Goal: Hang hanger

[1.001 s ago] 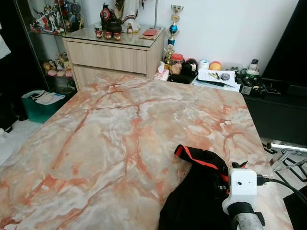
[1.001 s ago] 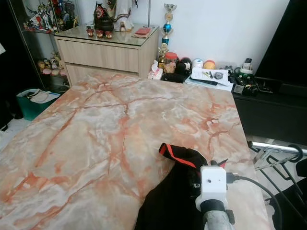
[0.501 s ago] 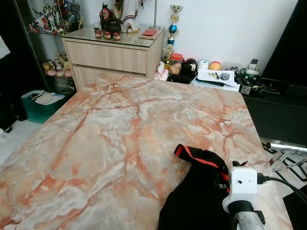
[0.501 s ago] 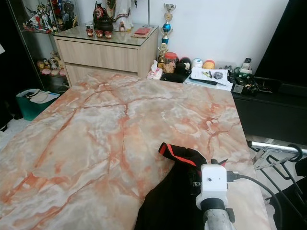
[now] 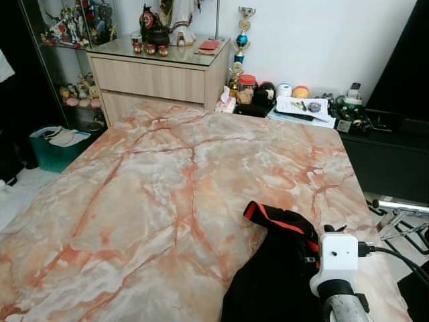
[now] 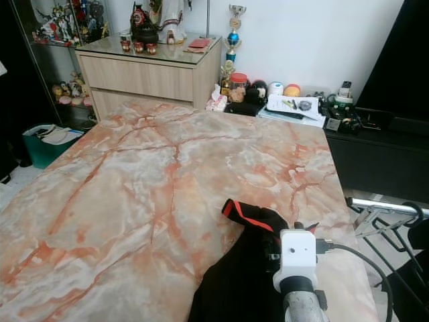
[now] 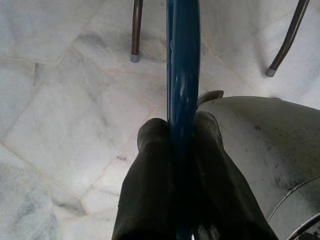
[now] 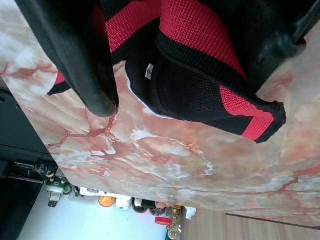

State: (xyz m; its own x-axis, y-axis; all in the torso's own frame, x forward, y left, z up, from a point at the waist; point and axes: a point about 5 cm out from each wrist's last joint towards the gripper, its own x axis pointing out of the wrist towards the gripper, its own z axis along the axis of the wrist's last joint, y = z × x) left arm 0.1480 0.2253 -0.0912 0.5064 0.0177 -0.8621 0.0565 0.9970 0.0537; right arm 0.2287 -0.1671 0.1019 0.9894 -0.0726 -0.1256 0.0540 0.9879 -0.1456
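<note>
A black garment with red trim (image 5: 281, 268) lies bunched at the near right of the marble table (image 5: 147, 201). My right gripper (image 8: 198, 77) is down on it, open, one finger (image 8: 85, 65) on each side of the red-and-black collar (image 8: 200, 40). In the eye views the white wrist camera box (image 5: 337, 260) partly hides those fingers. My left gripper (image 7: 182, 127) hangs low over a pale marble floor, shut on a slim blue hanger bar (image 7: 184, 60) that runs out between its fingers.
A wooden dresser (image 5: 157, 77) with figurines stands beyond the table's far left corner. A low black shelf (image 5: 315, 111) with clutter lines the far wall. A green bin (image 5: 57, 144) sits at left, and a metal rail with wire hangers (image 6: 382, 215) at right. Thin metal legs (image 7: 136, 30) stand near the left gripper.
</note>
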